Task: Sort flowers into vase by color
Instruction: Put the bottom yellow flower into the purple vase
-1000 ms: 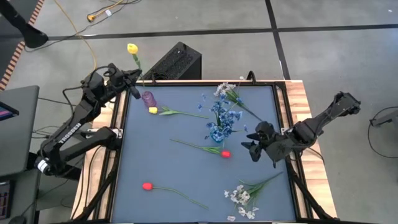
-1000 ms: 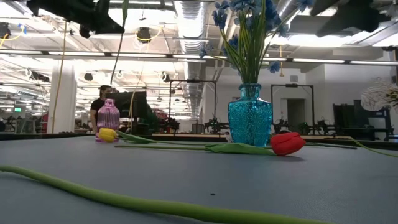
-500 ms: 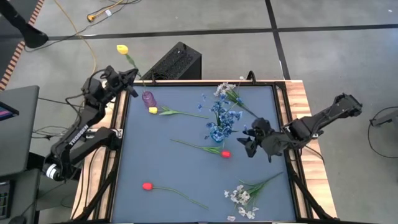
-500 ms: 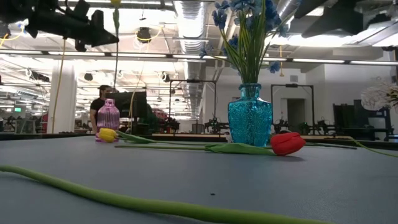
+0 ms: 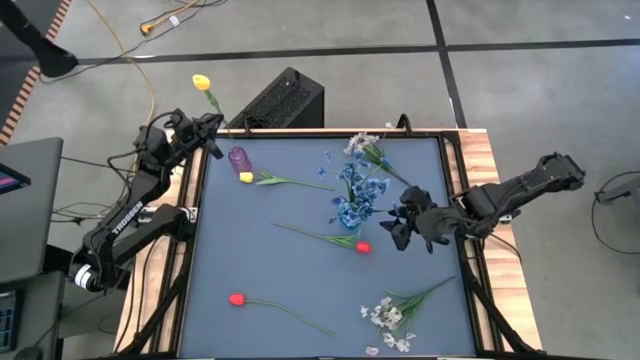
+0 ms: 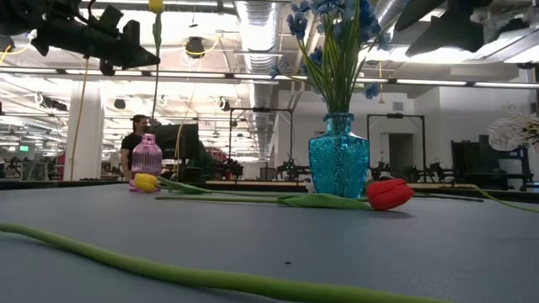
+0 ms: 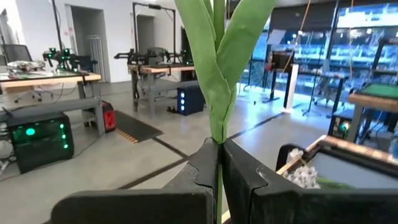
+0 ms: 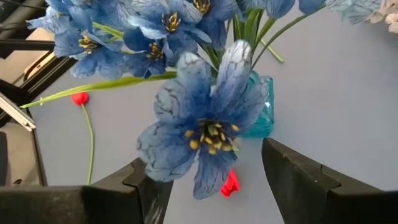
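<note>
My left gripper hovers over the table's far left corner, shut on a yellow-budded flower that stands above the small pink vase. My right gripper stands open just right of the blue vase of blue flowers, whose blossoms hang before its fingers. Another yellow flower, two red tulips and two white bunches lie flat on the mat. My left gripper pinches the flower's green stem between its two fingers, just below where the leaves split off. The fingers reach out about level and lie across the stem. The flower stands nearly upright, bud on top, its lower stem end hanging clear above the pink vase.
A black box sits just beyond the table's far edge. A raised dark frame runs around the mat. Bare mat lies between the two red tulips. A person stands far behind the table.
My left gripper has come down with the yellow flower and swung it a little toward the table's left edge; the stem stays nearly upright over the pink vase. My right gripper has drifted toward the blue vase, still open.
</note>
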